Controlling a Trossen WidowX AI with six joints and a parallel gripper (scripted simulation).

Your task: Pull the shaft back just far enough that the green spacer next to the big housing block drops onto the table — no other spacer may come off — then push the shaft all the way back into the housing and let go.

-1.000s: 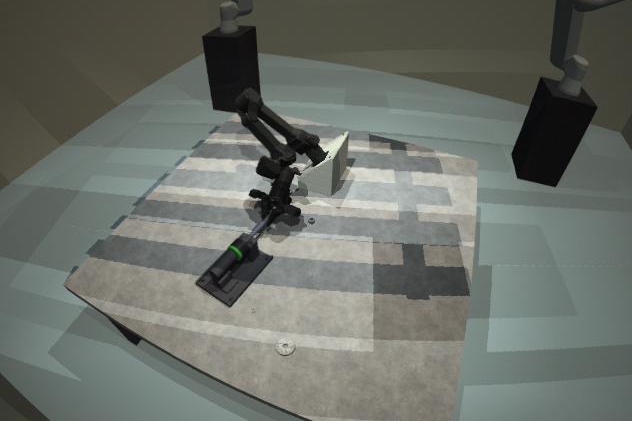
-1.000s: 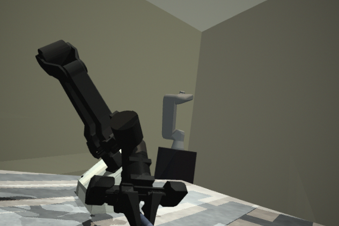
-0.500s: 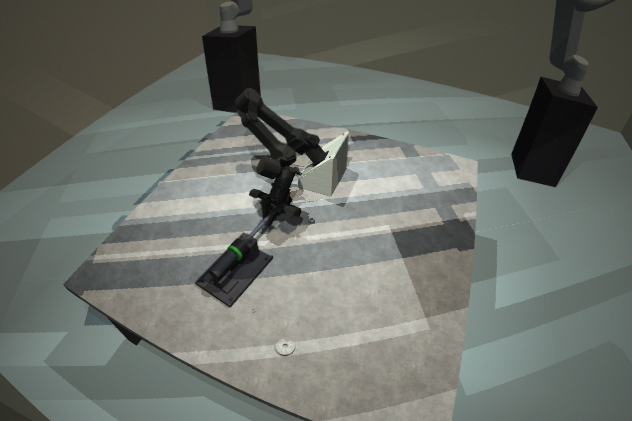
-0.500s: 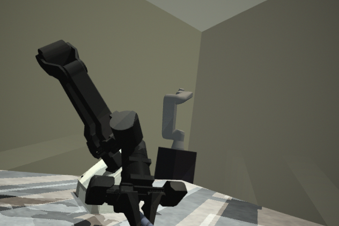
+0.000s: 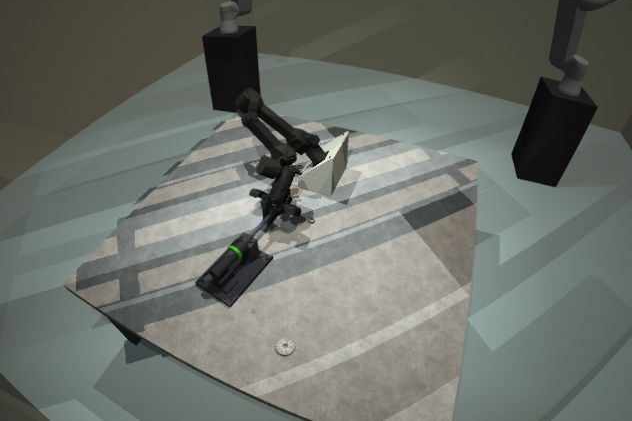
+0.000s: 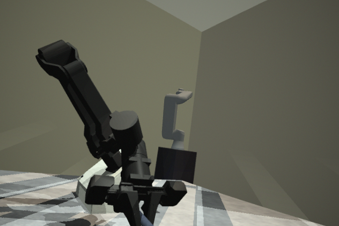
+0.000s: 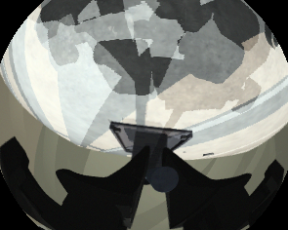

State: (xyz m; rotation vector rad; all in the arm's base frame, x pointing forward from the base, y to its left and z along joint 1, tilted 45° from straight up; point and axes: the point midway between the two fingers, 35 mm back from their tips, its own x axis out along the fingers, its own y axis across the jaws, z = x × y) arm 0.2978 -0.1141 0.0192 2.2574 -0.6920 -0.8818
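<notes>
The blue-grey shaft (image 5: 259,228) (image 6: 146,220) (image 7: 163,179) runs from my gripper down to the dark fixture. My gripper (image 5: 270,218) (image 7: 155,150) is shut on the shaft near its outer end; the fingertips are cut off at the bottom of the exterior view. The green spacer (image 5: 235,252) shows as a bright ring in the fixture, against the dark housing block (image 5: 248,245) on the side nearer my gripper. A dark cylindrical part (image 5: 222,265) lies beyond it. Other spacers cannot be told apart. The fixture's base plate (image 5: 232,298) (image 7: 185,134) rests on the table.
A pale wedge-shaped object (image 5: 334,171) (image 6: 85,190) stands beside the arm. A small round piece (image 5: 311,218) lies near my gripper. A tiny ring (image 5: 253,310) and a pale slotted disc (image 5: 287,344) lie on the table toward its near edge. Two grey arms stand on black pedestals beyond the table.
</notes>
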